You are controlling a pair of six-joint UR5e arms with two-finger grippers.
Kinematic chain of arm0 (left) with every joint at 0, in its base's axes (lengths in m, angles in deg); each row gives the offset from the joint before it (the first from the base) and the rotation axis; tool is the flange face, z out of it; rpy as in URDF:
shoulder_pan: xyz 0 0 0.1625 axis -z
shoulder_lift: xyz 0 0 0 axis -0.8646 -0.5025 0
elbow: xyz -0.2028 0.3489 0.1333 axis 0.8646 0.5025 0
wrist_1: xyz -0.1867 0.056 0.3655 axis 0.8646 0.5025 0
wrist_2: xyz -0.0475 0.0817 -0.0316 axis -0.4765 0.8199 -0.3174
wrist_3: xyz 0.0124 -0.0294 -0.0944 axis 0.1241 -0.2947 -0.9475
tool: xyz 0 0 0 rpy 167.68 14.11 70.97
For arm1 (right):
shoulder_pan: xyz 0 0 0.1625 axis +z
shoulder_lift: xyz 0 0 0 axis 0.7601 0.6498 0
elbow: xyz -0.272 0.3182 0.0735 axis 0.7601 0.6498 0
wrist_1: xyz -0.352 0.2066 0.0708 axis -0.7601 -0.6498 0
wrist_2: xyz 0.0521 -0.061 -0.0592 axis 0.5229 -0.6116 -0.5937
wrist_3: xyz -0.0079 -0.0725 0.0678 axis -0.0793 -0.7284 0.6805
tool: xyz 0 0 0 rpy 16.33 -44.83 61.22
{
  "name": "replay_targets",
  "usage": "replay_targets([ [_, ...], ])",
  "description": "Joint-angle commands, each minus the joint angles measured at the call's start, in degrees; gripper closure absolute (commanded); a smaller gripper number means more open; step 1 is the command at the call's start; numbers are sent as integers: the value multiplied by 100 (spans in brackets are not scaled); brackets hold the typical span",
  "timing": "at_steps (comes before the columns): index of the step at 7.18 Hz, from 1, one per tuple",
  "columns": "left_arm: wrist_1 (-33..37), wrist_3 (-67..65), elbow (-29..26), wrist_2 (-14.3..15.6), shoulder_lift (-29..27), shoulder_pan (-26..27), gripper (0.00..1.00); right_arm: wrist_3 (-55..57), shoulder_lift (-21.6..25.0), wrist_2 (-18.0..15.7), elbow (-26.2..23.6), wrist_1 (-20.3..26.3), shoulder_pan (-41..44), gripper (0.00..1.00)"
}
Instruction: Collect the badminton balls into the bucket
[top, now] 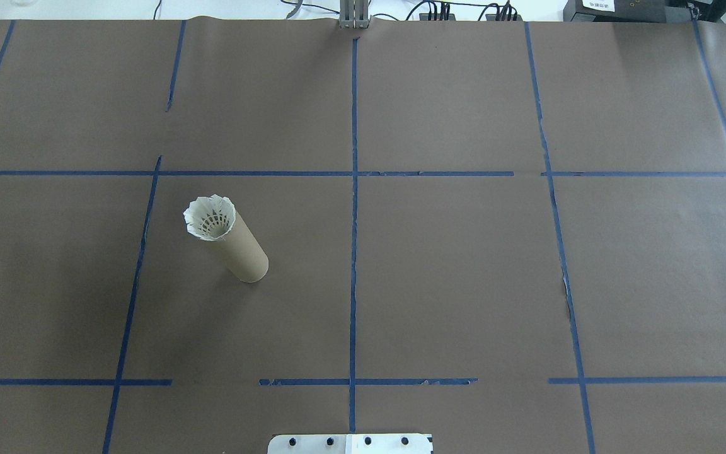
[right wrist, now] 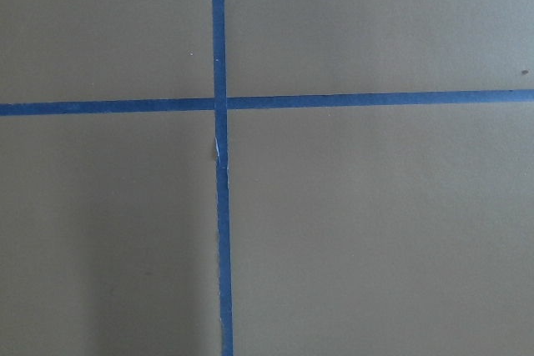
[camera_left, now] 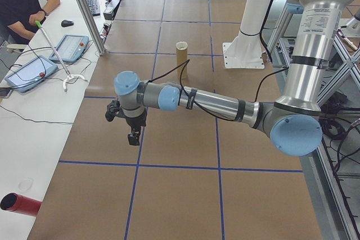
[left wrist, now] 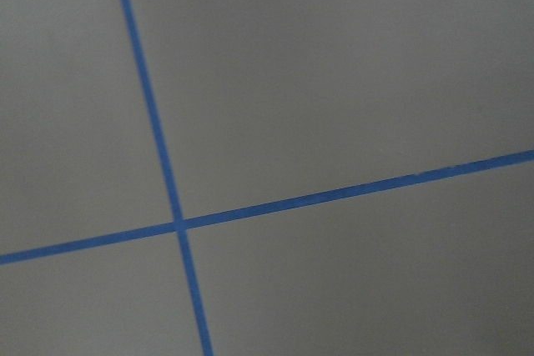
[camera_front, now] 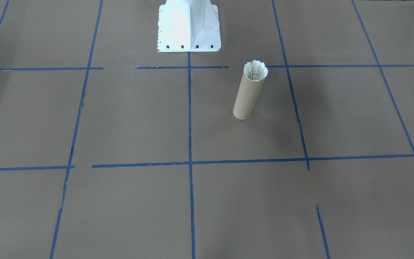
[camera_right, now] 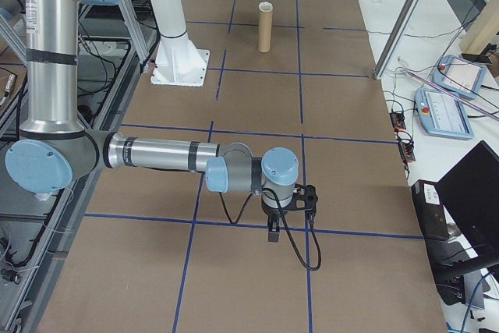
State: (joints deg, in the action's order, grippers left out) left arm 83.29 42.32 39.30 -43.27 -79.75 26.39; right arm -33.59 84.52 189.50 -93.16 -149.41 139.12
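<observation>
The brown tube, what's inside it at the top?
A white feather shuttlecock sits in the mouth of the upright brown tube, feathers flaring just over the rim. Its tip points down, hidden by the cardboard, as is anything deeper inside.

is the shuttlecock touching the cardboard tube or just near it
Touching. The overhead exterior view shows the shuttlecock seated in the upright cardboard tube's top opening, its feather skirt flaring over the rim; the front-facing view shows the same.

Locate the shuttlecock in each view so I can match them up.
Front-facing: shuttlecock in the cardboard tube mouth, right of centre.
Overhead: left of centre.
Exterior left: top centre, too small to make out.
Exterior right: same, top centre.
Wrist views: absent.
Shared landmark: white robot base.
</observation>
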Motion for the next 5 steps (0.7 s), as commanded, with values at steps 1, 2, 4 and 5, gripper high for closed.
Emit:
replay_targets([
  [1, 26, 417, -565, -38, 203, 412, 0, 0, 0, 0, 0, 0, 0, 0],
  [2, 9, 400, -548, -56, 274, 422, 0, 0, 0, 0, 0, 0, 0, 0],
  [4, 17, 321, -504, -65, 546, 413, 0, 0, 0, 0, 0, 0, 0, 0],
  [5, 26, 321, -365, -82, 626, 413, 0, 0, 0, 0, 0, 0, 0, 0],
])
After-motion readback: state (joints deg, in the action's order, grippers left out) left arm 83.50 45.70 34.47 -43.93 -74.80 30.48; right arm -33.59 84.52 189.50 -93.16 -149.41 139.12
